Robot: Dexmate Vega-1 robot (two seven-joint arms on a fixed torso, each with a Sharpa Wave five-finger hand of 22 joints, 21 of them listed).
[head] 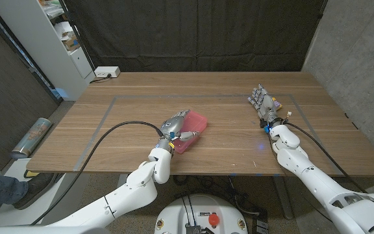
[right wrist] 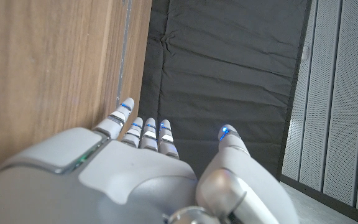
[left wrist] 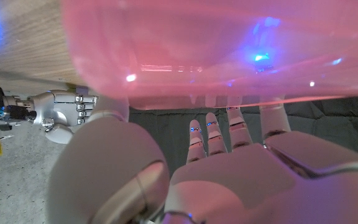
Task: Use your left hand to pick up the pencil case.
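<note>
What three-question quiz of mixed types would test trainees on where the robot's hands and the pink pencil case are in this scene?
1. True or false: the translucent pink plastic pencil case sits on the wooden table.
2. Which hand is at the case? A) left hand B) right hand
3. Fill in: the right hand's fingers are ____ and hold nothing.

Key: 1 true; 2 A; 3 apart

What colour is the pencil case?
Translucent pink pencil case; clearest in the head view, under the left hand.
</note>
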